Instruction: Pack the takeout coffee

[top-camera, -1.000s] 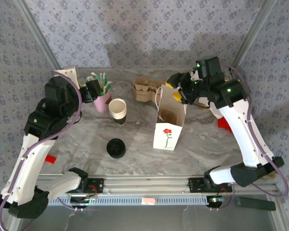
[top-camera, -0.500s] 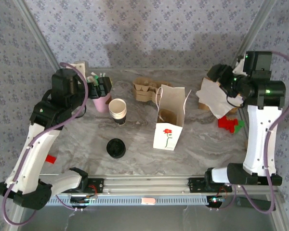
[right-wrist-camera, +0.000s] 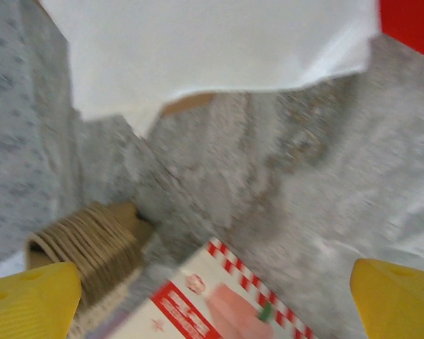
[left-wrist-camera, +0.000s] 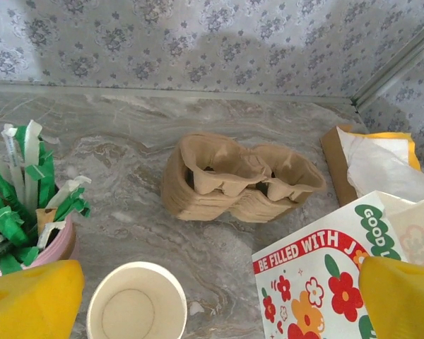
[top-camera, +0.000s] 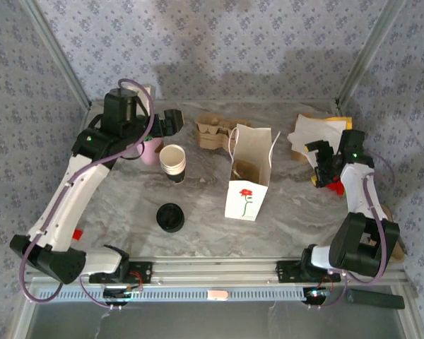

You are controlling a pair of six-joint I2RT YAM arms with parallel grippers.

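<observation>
Left claw (top-camera: pixel 175 121) swung toward middle of desk, by pink cup (top-camera: pixel 151 150). Right claw (top-camera: pixel 316 164) left bag (top-camera: pixel 249 185), dropped low by napkins (top-camera: pixel 312 131). Both spread wider.

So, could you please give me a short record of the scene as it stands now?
paper bag: upright, top open
takeout coffee: lid off, upright, left of the paper bag, not yet packed
left hand: open, empty, beside the pink cup
right hand: open, empty, beside the napkins

Left of the open white flower-printed paper bag (top-camera: pixel 249 185) stand stacked lidless white paper cups (top-camera: pixel 173 161); behind it, brown pulp cup carriers (top-camera: pixel 215 132); to its right, white paper napkins (top-camera: pixel 312 134).
</observation>
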